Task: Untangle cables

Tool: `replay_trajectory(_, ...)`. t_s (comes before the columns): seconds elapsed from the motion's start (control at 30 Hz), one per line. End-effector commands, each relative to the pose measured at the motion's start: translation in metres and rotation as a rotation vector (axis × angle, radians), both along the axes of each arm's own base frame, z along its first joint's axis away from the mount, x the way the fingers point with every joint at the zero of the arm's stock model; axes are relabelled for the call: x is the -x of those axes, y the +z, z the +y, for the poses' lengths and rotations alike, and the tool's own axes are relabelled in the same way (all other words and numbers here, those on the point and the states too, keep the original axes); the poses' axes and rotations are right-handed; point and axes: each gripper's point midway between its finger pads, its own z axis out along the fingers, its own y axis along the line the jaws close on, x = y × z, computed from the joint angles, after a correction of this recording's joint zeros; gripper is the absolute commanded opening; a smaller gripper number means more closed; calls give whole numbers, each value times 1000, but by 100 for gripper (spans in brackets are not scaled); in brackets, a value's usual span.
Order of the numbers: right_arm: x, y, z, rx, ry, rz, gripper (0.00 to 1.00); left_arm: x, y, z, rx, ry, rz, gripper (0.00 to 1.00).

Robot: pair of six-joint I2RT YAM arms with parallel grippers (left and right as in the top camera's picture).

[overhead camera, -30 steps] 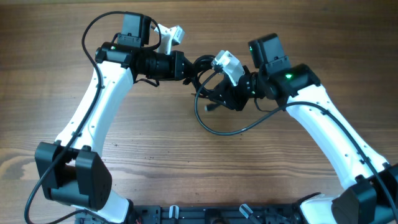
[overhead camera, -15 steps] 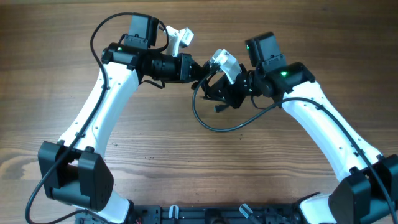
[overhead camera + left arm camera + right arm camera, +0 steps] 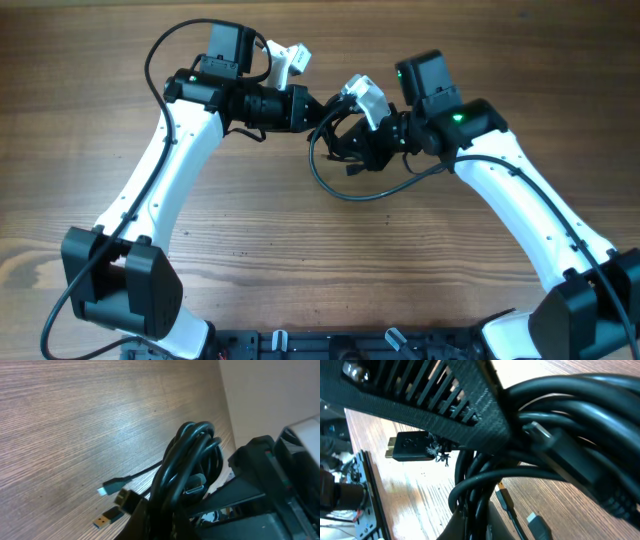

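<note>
step: tease knot open | cables: bundle held off desk near far edge, loop trailing toward middle | left gripper, right gripper: jaws clenched on cables | advice: part slowly, avoid tightening the knot

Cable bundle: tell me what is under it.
Wooden table, with loose plug ends below the cables. The spot directly beneath is covered by the bundle itself.

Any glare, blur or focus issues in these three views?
Overhead: sharp, even light, soft shadows beside the arms. Left wrist: sheen on the table, cables fairly sharp. Right wrist: cables crowd the lens, blurred at right; table washed out lower left.
</note>
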Motion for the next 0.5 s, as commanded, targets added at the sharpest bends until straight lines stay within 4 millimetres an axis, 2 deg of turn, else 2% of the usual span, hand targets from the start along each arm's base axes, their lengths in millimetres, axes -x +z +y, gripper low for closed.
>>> replay_trajectory(0.0,-23,52,-38,-23,-182,-113,4,5,13,-5,15,-8,-4,4)
replay_trajectory(0.07,-20,83,-58,-64,-260,-152,4,2,10,-3,-7,6,-11,4)
replay_trajectory(0.13,-15,102,-72,-95,-322,-166,4,2,10,-3,-7,6,-12,4)
replay_trajectory(0.27,-9,123,-99,-153,-462,-129,4,2,10,-3,-7,6,-12,4)
replay_trajectory(0.33,-8,124,-113,-163,-538,-92,4,2,10,-3,-7,6,-12,4)
replay_trajectory(0.43,-14,101,-155,-114,-819,60,4,2,10,-3,-7,6,-13,4)
replay_trajectory(0.47,-12,94,-164,-89,-860,87,4,2,10,-3,-5,6,-16,4)
